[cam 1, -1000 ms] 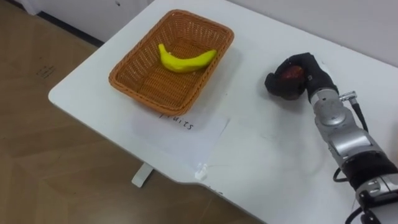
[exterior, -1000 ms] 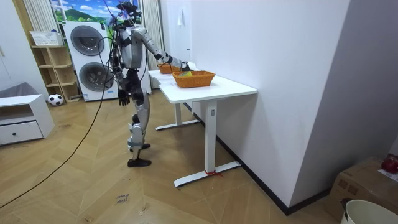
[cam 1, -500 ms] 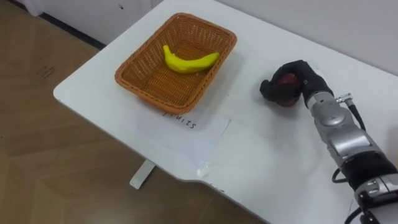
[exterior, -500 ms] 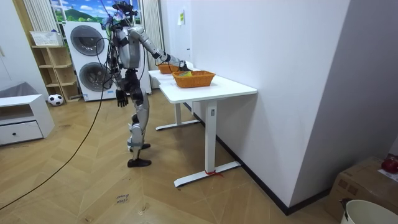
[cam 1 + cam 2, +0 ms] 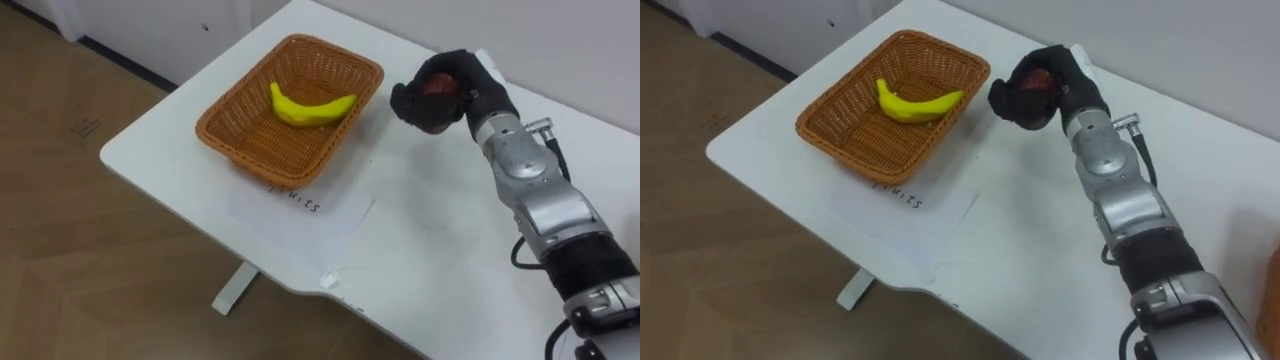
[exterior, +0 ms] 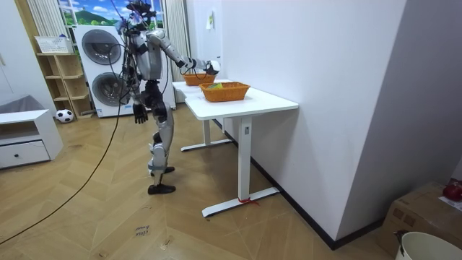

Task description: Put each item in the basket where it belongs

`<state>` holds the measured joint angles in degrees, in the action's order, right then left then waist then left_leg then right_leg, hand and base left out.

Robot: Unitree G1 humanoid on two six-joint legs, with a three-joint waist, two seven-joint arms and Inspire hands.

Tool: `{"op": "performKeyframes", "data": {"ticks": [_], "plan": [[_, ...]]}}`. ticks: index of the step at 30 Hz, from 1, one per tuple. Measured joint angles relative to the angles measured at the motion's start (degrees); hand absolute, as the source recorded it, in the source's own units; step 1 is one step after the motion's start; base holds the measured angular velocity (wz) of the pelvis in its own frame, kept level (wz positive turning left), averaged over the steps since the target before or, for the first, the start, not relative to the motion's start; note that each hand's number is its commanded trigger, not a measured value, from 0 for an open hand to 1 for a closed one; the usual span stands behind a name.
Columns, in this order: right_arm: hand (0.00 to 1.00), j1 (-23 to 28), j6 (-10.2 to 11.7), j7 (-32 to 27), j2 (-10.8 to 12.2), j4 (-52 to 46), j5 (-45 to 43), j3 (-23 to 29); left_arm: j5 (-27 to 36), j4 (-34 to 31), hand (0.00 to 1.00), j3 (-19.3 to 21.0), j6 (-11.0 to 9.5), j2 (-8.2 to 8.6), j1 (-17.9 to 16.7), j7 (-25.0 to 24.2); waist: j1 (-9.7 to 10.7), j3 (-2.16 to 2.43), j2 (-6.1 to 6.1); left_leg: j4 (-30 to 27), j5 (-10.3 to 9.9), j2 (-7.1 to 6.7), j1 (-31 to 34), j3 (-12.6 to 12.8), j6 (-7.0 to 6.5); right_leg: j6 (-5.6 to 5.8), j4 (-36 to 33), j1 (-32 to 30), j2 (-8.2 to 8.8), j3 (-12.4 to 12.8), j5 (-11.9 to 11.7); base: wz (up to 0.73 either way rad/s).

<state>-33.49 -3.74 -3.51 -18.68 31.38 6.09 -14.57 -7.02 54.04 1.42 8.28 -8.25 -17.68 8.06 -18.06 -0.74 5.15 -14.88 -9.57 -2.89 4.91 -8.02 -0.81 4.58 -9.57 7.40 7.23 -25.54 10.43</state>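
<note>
A woven fruit basket (image 5: 222,128) (image 5: 822,122) stands on the white table (image 5: 440,250) near its left end, with a yellow banana (image 5: 305,106) (image 5: 912,104) lying inside. My right hand (image 5: 452,88) (image 5: 1050,84) hovers above the table just right of the basket's far corner, its fingers curled round a dark red fruit (image 5: 434,86) (image 5: 1038,80). In the room view my left hand (image 6: 140,112) hangs by my hip, and I stand at the table's long side with the right arm stretched over it.
A sheet of paper (image 5: 300,206) with handwriting lies on the table in front of the basket. A second basket (image 6: 193,79) stands further along the table in the room view. The table's near edge drops to wooden floor (image 5: 90,270).
My right hand has risen off the table with the red fruit and moved left toward the basket. The camera has shifted a little.
</note>
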Motion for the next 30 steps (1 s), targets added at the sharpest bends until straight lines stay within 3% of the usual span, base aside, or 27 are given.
{"op": "performKeyframes", "data": {"ticks": [10, 13, 17, 21, 23, 30], "plan": [[1.0, -0.2, -2.24, 0.02, 1.82, -4.22, 0.19, -0.02, 0.01, -1.27, 0.0, -0.45, 1.75, -0.11, -1.04, -2.24, 0.21, -0.01, 0.0, 0.25, 0.03, -0.02, -0.59, -0.09, 0.05, 0.03, -0.07, 0.74, 0.11, -1.74, 0.02, 0.01], [1.0, -0.21, -2.7, -0.28, 2.05, -5.07, 0.25, -0.02, 0.02, -1.23, 0.0, -0.4, 1.91, -0.28, -1.12, -2.48, 0.06, -0.02, 0.04, 0.59, 0.03, -0.03, -0.47, -0.29, 0.05, 0.03, -0.09, 0.76, 0.21, -4.22, 0.02, 0.02], [1.0, -0.25, -3.02, -1.15, 2.52, -5.7, 0.19, -0.41, 0.07, -1.23, 0.0, 0.5, 2.17, -0.22, -1.06, -2.59, -2.27, 0.11, 0.35, 0.52, 0.06, -0.08, -1.11, -0.28, 0.07, 0.1, -0.11, 1.08, 0.36, -4.72, 0.06, -0.01], [1.0, -0.26, -3.58, -1.59, 2.79, -6.38, 0.11, -0.84, -0.08, -1.22, 0.0, 0.63, 2.41, -0.17, -1.05, -2.58, -3.09, 0.07, 0.65, 0.5, 0.1, -0.79, -1.6, -1.84, -0.01, 0.39, -0.07, 1.99, 0.65, -5.63, 0.24, 0.22], [1.0, -0.48, -3.59, -1.77, 3.1, -6.76, 0.41, -1.94, -0.55, -1.1, 0.0, 0.68, 2.77, -0.28, -1.04, -2.58, -4.09, -0.06, 0.84, 0.44, 0.1, -0.9, -1.7, -2.22, -0.01, 0.39, -0.04, 2.69, 0.64, -6.03, 0.24, 0.1], [1.0, -0.77, -3.7, -1.66, 3.91, -6.75, 0.14, -2.33, -0.82, -0.43, 0.0, 0.64, 3.26, -0.24, -1.31, -3.29, -4.79, -0.62, 0.29, 0.13, 0.14, -1.38, -1.4, -3.1, -0.08, 0.69, -0.04, 3.47, 0.67, -5.61, 0.44, 0.15]]}}
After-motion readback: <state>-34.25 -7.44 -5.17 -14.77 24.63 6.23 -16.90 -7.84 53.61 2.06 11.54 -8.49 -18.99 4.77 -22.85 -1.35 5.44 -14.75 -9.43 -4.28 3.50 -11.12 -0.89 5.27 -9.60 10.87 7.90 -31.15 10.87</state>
